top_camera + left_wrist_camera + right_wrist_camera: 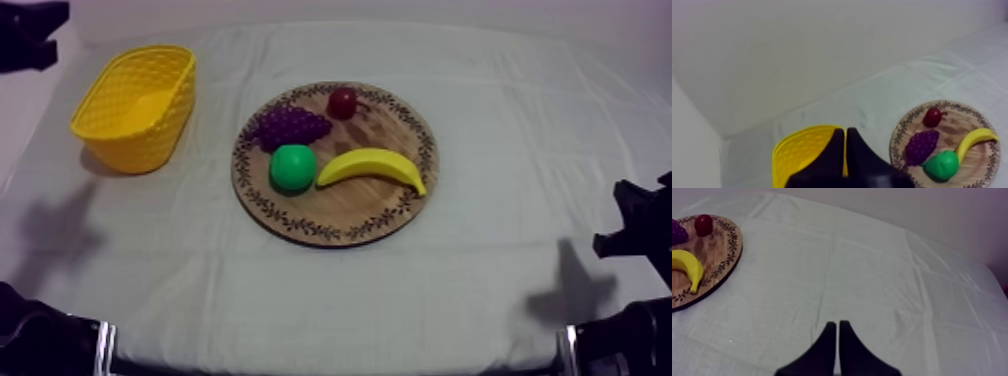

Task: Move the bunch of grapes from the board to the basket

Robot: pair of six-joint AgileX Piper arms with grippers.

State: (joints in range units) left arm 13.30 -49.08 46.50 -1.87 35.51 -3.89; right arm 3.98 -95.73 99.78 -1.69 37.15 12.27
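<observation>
Resting on the board (340,210), grapes (290,126) lie untouched, left gripper (845,131) and right gripper (837,323) seemingly pinched narrow.

You're in what looks like a robotics lab: a cloth-draped bench (500,250), bare pale wall (797,50) behind, toy fruit (372,165) on a wooden board (330,215), black robot arms (40,340) at both sides.

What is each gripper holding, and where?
Nothing: the left gripper and right gripper are both shut empty; the bunch of grapes lies on the wooden board.
</observation>
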